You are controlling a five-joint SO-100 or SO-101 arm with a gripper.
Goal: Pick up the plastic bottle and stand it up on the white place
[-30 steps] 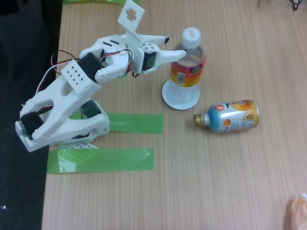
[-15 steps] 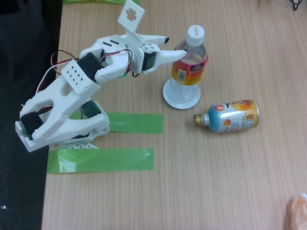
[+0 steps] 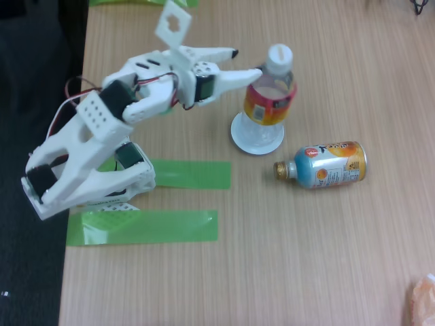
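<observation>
A fixed camera looks down on a light wooden table (image 3: 285,258) with a dark floor strip along its left edge. At the far left sits the white base of a small robot arm (image 3: 81,159), with black motors and red and white wires showing between its plastic links. In front of the base, two strips of green tape (image 3: 143,226) lie flat on the table, one above the other.

The arm reaches up and to the right. A flat white tab with a cut-out hole sticks up from its wrist. The gripper (image 3: 246,62) ends in two white fingers (image 3: 234,77) spread apart in a released V: the upper one has a dark tip pointing right into free air, and the lower one reaches to the left side of the plastic bottle (image 3: 270,95), at or just beside its shoulder. Whether it actually touches cannot be told.

The plastic bottle stands upright, clear with a white cap and a pink, orange and yellow label band. Its base rests on the white place (image 3: 239,138), a small round white plate on the table.

To the lower right of the plate, apart from it, a shorter bottle (image 3: 325,165) with a blue and orange label lies on its side, its capped mouth pointing left.

At the bottom right corner, the edge of something pale orange (image 3: 423,299) shows.
</observation>
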